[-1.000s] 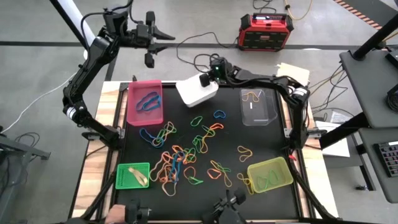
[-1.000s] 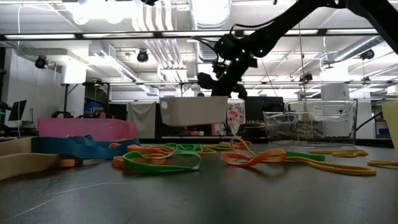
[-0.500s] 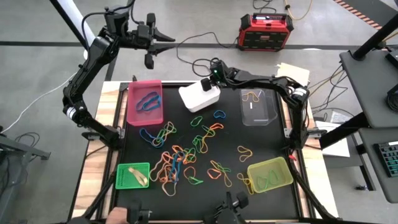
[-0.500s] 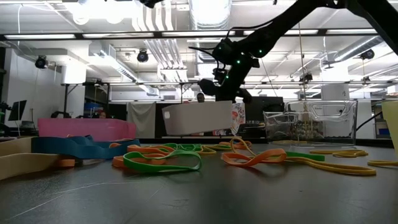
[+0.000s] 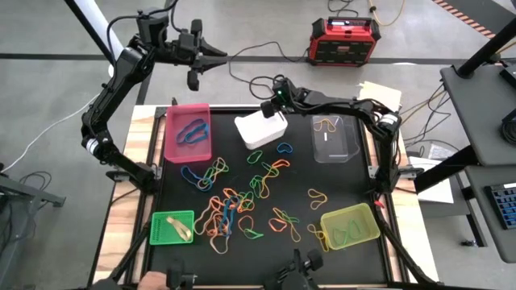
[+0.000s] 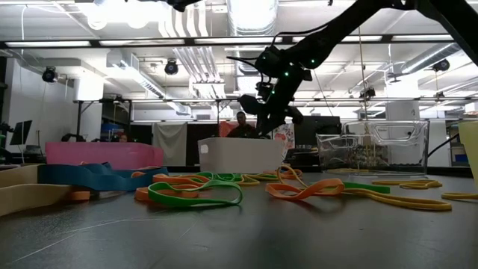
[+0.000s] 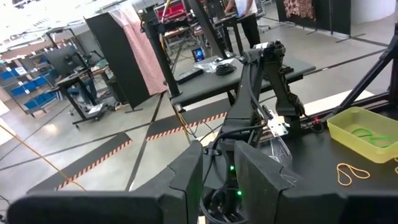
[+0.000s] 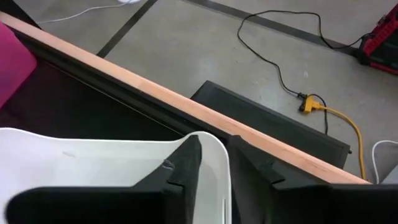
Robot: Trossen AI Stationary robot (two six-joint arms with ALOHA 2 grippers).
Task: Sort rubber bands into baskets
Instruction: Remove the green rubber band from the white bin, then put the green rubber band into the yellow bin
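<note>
Right pincer (image 5: 276, 109) clamps smooth rectangular white plastic basket (image 5: 260, 130) rim.

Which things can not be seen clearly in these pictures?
- Inside of the white basket: its own wall hides it in the low view; the right gripper, whose fingers pinch the rim, covers part in the wrist view.
- Left gripper fingers: too small in the high view.
- Contents of the green basket: colour unclear, high view.
</note>
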